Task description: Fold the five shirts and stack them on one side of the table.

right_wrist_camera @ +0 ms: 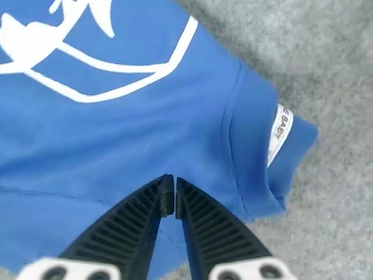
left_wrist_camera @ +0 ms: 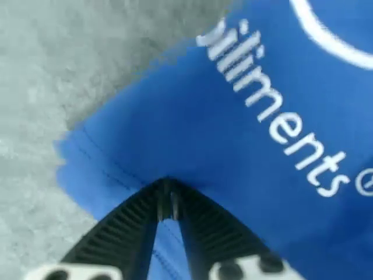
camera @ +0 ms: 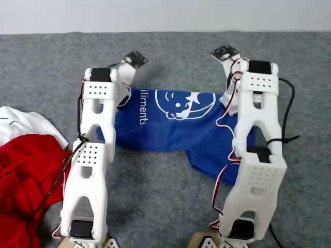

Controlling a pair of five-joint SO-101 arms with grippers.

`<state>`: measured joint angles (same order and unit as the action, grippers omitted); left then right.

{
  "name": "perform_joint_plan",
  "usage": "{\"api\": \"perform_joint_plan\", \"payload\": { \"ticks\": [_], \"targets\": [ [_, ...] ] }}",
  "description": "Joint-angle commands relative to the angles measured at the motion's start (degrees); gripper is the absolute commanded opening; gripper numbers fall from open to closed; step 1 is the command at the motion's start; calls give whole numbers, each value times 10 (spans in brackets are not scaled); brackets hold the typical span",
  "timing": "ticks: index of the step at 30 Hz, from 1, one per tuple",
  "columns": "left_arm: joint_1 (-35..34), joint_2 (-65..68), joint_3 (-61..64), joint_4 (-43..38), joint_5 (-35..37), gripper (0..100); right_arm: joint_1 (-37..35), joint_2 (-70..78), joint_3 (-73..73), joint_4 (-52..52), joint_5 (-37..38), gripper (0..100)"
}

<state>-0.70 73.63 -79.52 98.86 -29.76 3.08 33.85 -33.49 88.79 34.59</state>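
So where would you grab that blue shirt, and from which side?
By its two ends, from above. The blue shirt lies flat and wide on the table, so a pinch of cloth near each end should lift it evenly. The left gripper and right gripper are shut and empty above it there.

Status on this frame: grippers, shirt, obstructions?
Left gripper shut and empty above blue shirt, right gripper too. Shirt lies mostly flat. Red shirt and white shirt heaped beside left arm, clear.
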Motion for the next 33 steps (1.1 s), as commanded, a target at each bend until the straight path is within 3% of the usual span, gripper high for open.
{"api": "perform_joint_plan", "payload": {
  "ticks": [1,12,15,18,24,27,33],
  "targets": [
    [-4,-7,-7,-24,-4,9,5,-53,-29,16,-4,10],
    [-15,11,-4,-253,-3,9,3,-81,-29,20,-4,10],
    [-16,9,-8,-273,-3,9,6,-86,-29,27,-4,10],
    [-15,-17,-39,-211,-3,9,3,-88,-29,44,-4,10],
    [-3,-82,-95,17,-3,24,2,-88,-29,53,-5,10],
    [-15,-105,-50,18,38,68,1,-89,-29,55,-17,10],
    [-20,-120,91,6,38,72,1,-87,-29,57,-48,10]
  ]
}}
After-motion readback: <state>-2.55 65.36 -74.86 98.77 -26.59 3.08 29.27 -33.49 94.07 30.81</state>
